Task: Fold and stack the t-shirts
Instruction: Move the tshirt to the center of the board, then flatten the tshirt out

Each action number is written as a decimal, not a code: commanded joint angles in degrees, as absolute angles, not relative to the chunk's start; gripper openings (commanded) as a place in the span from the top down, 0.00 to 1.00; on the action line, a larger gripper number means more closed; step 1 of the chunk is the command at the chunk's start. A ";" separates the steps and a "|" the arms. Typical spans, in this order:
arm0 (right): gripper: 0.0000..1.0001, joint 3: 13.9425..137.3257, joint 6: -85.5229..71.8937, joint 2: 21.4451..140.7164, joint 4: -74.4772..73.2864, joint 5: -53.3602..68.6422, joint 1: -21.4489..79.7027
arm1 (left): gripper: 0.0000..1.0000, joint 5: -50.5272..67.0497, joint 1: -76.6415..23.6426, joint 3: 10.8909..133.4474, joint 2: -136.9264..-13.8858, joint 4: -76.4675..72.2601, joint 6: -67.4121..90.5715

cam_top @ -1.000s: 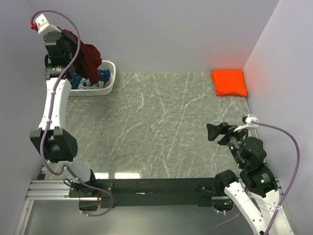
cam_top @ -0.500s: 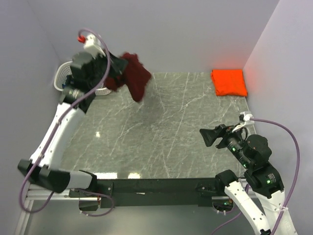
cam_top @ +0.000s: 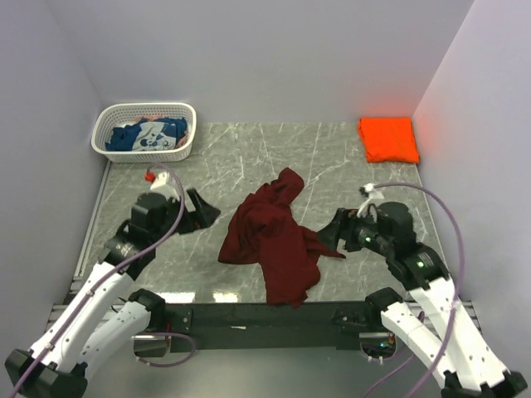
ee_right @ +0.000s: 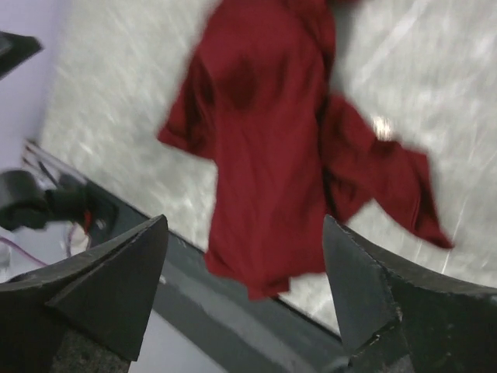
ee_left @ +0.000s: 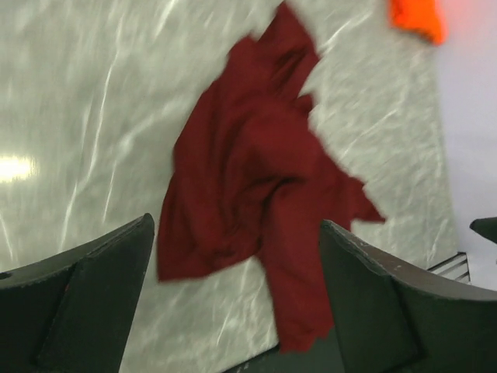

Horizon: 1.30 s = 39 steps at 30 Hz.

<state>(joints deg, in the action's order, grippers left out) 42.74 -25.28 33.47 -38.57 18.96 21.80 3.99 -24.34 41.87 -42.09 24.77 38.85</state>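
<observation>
**A:** Where is the dark maroon t-shirt (cam_top: 274,240) found?

**B:** It is seen lying crumpled and unfolded on the grey marbled table (cam_top: 207,157), roughly midway between the two arms. Its near end is brought up to the table's front edge, and one sleeve is spread out toward the right arm.

**A:** Is it held by either arm?

**B:** No grip on it is seen. The left gripper (cam_top: 206,210) is held well above the table, just left of the cloth, with its jaws spread wide and nothing between them. In the left wrist view the shirt is seen lying on the surface beyond the parted fingers (ee_left: 85,295).

**A:** And the right gripper?

**B:** The right gripper (cam_top: 329,235) is pointed at the cloth from the right, close beside the spread sleeve. The cloth is not touched. Its jaws are likewise parted wide, and nothing is clamped.

**A:** How are the other shirts placed?

**B:** The bright orange t-shirt (cam_top: 388,139) is laid folded flat in the table's far right corner, well apart from the maroon one. The blue t-shirt (cam_top: 141,137), marked with a white print, is bundled inside the white lattice basket (cam_top: 187,141), which is set at the far left corner.
</observation>
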 commanded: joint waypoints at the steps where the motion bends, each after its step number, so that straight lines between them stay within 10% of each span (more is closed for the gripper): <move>1: 0.16 39.91 -26.54 38.05 -37.36 19.08 24.07 | 0.09 4.12 -24.26 34.65 -38.85 25.76 43.85; 17: 0.30 36.29 -36.47 63.71 -26.19 3.44 45.87 | 0.26 1.68 -35.23 33.56 -57.38 17.58 45.88; 39: 0.30 33.84 -38.32 69.17 -26.19 -0.44 47.55 | 0.28 -25.92 -56.86 49.22 -87.09 29.97 50.01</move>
